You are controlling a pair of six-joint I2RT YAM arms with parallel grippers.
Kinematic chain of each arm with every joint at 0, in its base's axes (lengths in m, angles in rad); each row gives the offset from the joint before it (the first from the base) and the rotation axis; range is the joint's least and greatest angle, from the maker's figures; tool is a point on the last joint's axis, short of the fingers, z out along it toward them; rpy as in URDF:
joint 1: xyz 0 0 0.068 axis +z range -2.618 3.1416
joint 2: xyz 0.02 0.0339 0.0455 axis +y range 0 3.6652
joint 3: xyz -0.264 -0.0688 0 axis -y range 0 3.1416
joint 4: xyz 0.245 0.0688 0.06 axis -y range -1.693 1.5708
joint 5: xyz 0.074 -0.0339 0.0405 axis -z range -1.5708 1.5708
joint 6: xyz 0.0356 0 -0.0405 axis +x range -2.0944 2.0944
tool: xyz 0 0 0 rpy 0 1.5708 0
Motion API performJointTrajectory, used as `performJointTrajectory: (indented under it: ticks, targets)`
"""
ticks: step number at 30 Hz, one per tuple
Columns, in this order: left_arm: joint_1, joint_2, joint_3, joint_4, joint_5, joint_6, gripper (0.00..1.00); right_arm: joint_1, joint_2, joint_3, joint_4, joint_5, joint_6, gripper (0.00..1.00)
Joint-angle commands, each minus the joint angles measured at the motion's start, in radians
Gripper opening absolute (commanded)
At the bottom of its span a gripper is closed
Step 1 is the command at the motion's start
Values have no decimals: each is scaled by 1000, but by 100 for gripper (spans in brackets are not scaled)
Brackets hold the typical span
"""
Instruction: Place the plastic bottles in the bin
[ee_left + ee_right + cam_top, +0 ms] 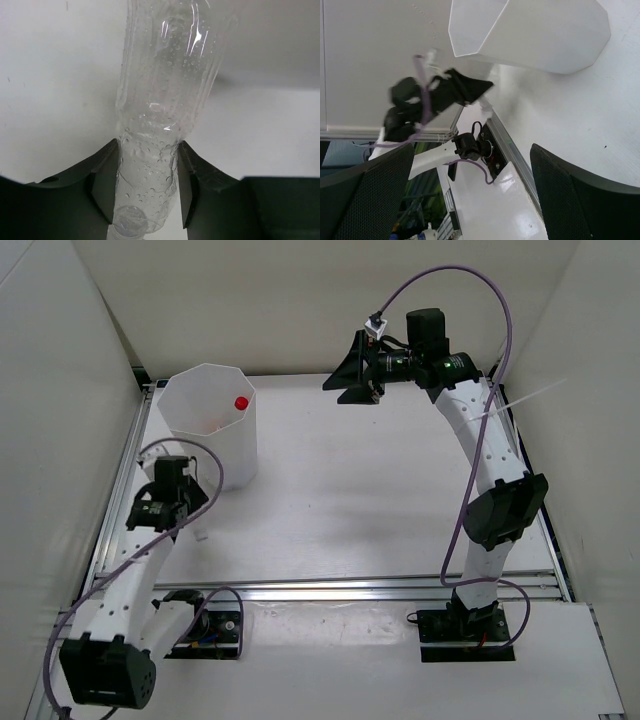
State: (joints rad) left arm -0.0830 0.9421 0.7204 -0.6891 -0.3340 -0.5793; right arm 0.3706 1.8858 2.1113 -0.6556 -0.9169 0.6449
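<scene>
An unlabelled clear plastic bottle (162, 95), beaded with droplets, stands between the black fingers of my left gripper (147, 187), which is shut on it near the neck end. From above, the left gripper (192, 518) hangs low over the table just in front of the bin (176, 390), and little of that bottle shows. The tall white bin has a red bottle cap (241, 402) showing inside it by the right rim. My right gripper (355, 372) is raised at the back centre, open and holding nothing. The right wrist view shows its open fingers around (470, 195) and the bin (555, 35) beyond.
White walls close in the table on the left, back and right. An aluminium rail (360, 587) runs along the near edge by the arm bases. The left arm (440, 92) shows blurred in the right wrist view, below the bin.
</scene>
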Motion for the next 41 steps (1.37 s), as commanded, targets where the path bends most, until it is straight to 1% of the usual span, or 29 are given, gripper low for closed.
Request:
performJointTrajectory:
  ticks: [1,4,5,6,7,8,10,11,14,17,18,19,20,22,23,26,27,30,31,34,35,36,37,38,39,40,41]
  targets:
    - [-4,-112,265,-121,-59,-60,34,-1,10,16,19,-36,-2,100]
    - [-4,-112,425,-103,-59,-48,36,-1,19,26,28,-36,-2,100]
    - [-4,-76,544,-81,-59,-24,36,-1,19,26,28,-36,-2,100]
    - [-4,-43,603,-63,-59,16,37,-1,19,26,28,-45,-2,100]
    - [-4,-2,667,-50,-59,30,37,-1,30,26,28,-45,-2,100]
    - [-4,92,785,-41,-59,41,37,-1,39,36,28,-45,-2,100]
    - [-4,190,884,-32,-59,70,39,-1,50,48,37,-45,-2,100]
    - [-4,277,968,-21,-50,70,39,-1,59,49,37,-54,8,100]
    - [-14,404,1043,22,-37,110,39,-1,59,59,47,-54,9,100]
    - [-14,475,1054,45,-28,137,46,-1,59,59,47,-54,9,100]
    - [-14,518,1054,45,-19,150,51,-1,49,47,47,-54,-1,100]
    - [-14,532,1054,45,-10,165,64,-1,49,47,37,-54,-1,100]
    - [-14,532,1054,45,-10,165,73,-1,39,47,37,-54,-11,100]
    - [-14,521,1033,45,-23,119,96,-1,30,36,14,-31,-25,100]
    - [-23,509,1033,45,-23,119,100,-1,18,36,14,-31,-42,100]
    - [-23,437,993,45,-100,119,100,-1,-8,3,-9,-4,-54,100]
    - [-23,413,979,45,-153,119,100,-1,-19,3,-9,10,-54,100]
    - [-23,304,881,45,-248,119,100,-12,-28,-22,-41,55,-42,100]
    - [-23,243,799,45,-260,108,100,-12,-39,-37,-53,55,-42,100]
    - [-14,132,642,45,-244,61,100,-35,-57,-37,-116,121,-42,100]
    - [-14,54,535,45,-235,47,100,-50,-73,-37,-131,157,-51,100]
    - [-14,16,486,45,-235,20,100,-50,-85,-53,-142,174,-51,100]
    - [-14,-20,438,45,-224,9,100,-74,-94,-65,-154,174,-51,100]
    - [-14,-85,345,45,-224,0,100,-75,-105,-77,-154,174,-74,100]
    - [-14,-113,306,45,-224,-1,100,-85,-119,-86,-179,196,-83,100]
    - [-14,-133,272,34,-247,-1,100,-85,-119,-77,-203,264,-83,100]
    - [-14,-161,230,25,-269,-1,100,-85,-119,-68,-220,295,-83,100]
